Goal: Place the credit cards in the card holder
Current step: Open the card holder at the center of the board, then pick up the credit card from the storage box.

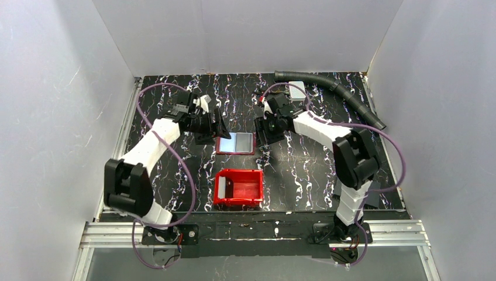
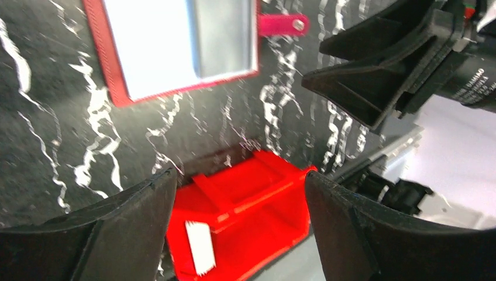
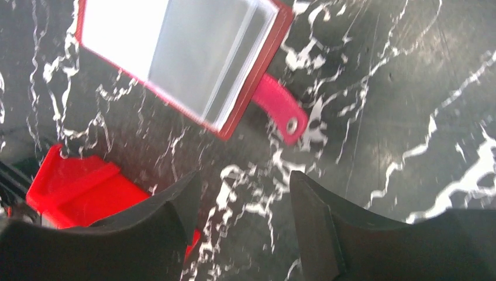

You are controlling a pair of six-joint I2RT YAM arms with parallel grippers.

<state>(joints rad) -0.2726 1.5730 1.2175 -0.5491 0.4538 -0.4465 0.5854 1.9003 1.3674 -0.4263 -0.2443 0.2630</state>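
Since the holder point(image 1: 235, 143) lies spread open, ready for filling, my left tool point(image 2: 240, 178) and right tool point(image 3: 245, 178) flank it, both open and empty.

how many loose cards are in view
1: a white card at the left side of the red bin. Others may be hidden inside the open wallet.
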